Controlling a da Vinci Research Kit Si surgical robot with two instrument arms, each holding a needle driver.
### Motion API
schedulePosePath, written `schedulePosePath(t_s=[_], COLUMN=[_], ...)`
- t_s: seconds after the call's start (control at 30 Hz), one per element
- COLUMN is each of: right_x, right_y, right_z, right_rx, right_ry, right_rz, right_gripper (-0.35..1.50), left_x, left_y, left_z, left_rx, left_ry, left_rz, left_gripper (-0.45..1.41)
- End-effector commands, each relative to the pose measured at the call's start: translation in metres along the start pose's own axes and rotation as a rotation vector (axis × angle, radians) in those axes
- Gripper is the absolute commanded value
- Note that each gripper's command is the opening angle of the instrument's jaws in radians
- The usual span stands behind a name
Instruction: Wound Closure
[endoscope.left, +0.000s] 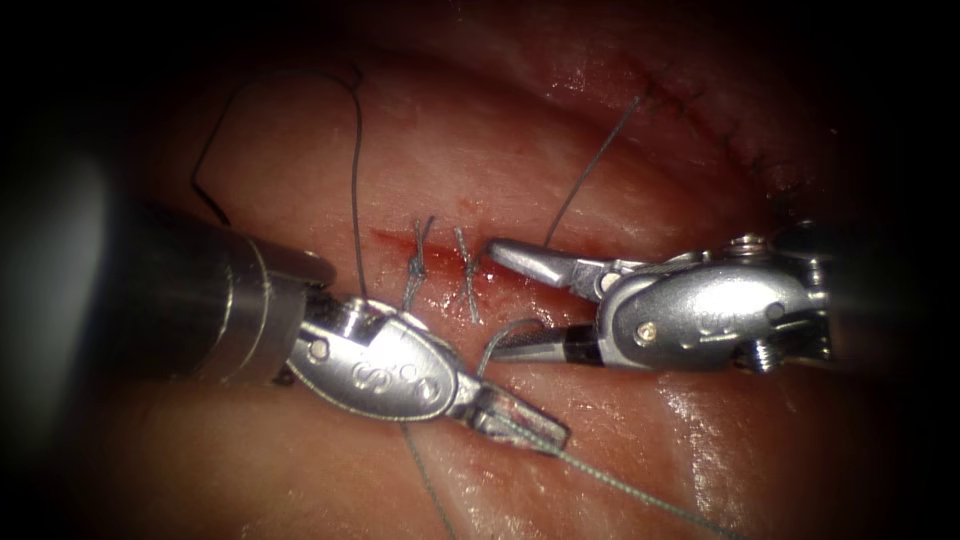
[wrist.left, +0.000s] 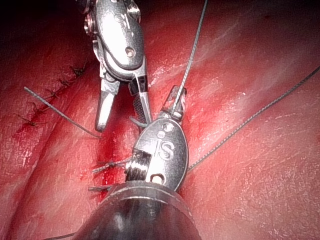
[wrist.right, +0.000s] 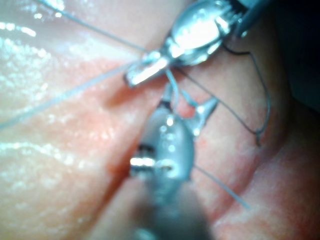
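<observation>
Glossy pink-red tissue (endoscope.left: 620, 470) carries the scene, wet with bright highlights, ridged and folded toward the far right, where an older stitched line (endoscope.left: 735, 140) sits in shadow. Cut (endoscope.left: 440, 262) runs short and horizontal at centre, red fluid (endoscope.left: 392, 240) along its left end. Two knotted stitches (endoscope.left: 418, 262) cross it side by side, their cut ends of thread (endoscope.left: 470, 300) frayed and standing off the surface. Left gripper (endoscope.left: 520, 420), polished steel with a rounded clevis, lies below and left of the cut; jaws are together, clamped on the thread (endoscope.left: 640, 495), which leaves the tip as a taut braided grey line toward the lower right. A second strand drops from under the tool to the lower edge. Right gripper (endoscope.left: 510, 300) comes in from the right, jaws apart: upper jaw lies flat at the cut's right end, just beside the second stitch; lower jaw sits below it, dark at the hinge. Thread (endoscope.left: 505, 340): a thin grey curve runs between the right tool's lower jaw and the left tool's jaws; cannot tell whether either holds it or whether it is in the tissue. Another thread strand rises from the tissue beside the right tool's upper jaw toward the far ridge. Dark thread loop (endoscope.left: 290, 130) arcs over the tissue on the left, dropping behind the left tool's wrist. Left wrist view shows the same: left gripper (wrist.left: 176, 100) shut on thread, right gripper (wrist.left: 125, 117) spread.
</observation>
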Motion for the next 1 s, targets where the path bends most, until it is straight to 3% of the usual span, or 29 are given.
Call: schedulePosePath(t_s=[0.03, 0.33, 0.4, 0.43, 0.47, 0.8, 0.83, 0.87, 0.9, 0.97, 1.0], right_x=[0.0002, 0.0014, 0.0014, 0.0013, 0.0012, -0.0002, -0.0003, -0.0003, -0.0007, -0.0011, -0.0014], right_y=[-0.0005, -0.0012, -0.0012, -0.0012, -0.0011, -0.0013, -0.0012, -0.0011, -0.0006, 0.0000, 0.0003], right_z=[0.0009, 0.0010, 0.0010, 0.0010, 0.0009, 0.0012, 0.0012, 0.0013, 0.0016, 0.0021, 0.0024], right_rx=[0.015, 0.022, 0.020, 0.028, 0.033, 0.019, 0.015, 0.016, 0.016, 0.016, 0.017], right_ry=[0.001, 0.004, 0.005, 0.001, -0.001, -0.017, -0.017, -0.023, -0.042, -0.058, -0.069], right_rz=[-0.007, -0.017, -0.018, -0.017, -0.017, -0.018, -0.011, 0.002, 0.029, 0.070, 0.096], right_gripper=[1.03, 0.89, 0.56, 0.02, -0.35, -0.35, -0.35, -0.35, -0.35, -0.35, -0.35], left_x=[-0.0005, -0.0008, -0.0008, -0.0007, -0.0007, -0.0003, -0.0002, -0.0001, 0.0001, 0.0003, 0.0005], left_y=[0.0003, 0.0000, 0.0000, 0.0000, 0.0000, -0.0001, -0.0002, -0.0004, -0.0005, -0.0005, -0.0004], left_z=[0.0007, 0.0006, 0.0007, 0.0007, 0.0008, 0.0007, 0.0007, 0.0007, 0.0006, 0.0006, 0.0005], left_rx=[0.000, 0.005, 0.006, 0.006, 0.006, 0.020, 0.035, 0.052, 0.098, 0.156, 0.178], left_ry=[0.001, -0.003, -0.003, -0.003, -0.003, -0.017, -0.032, -0.047, -0.084, -0.133, -0.153], left_rz=[-0.003, -0.014, -0.015, -0.015, -0.015, -0.017, -0.025, -0.057, -0.127, -0.184, -0.197], left_gripper=[-0.45, -0.45, -0.45, -0.45, -0.45, -0.45, -0.33, 0.34, 0.84, 1.06, 1.06])
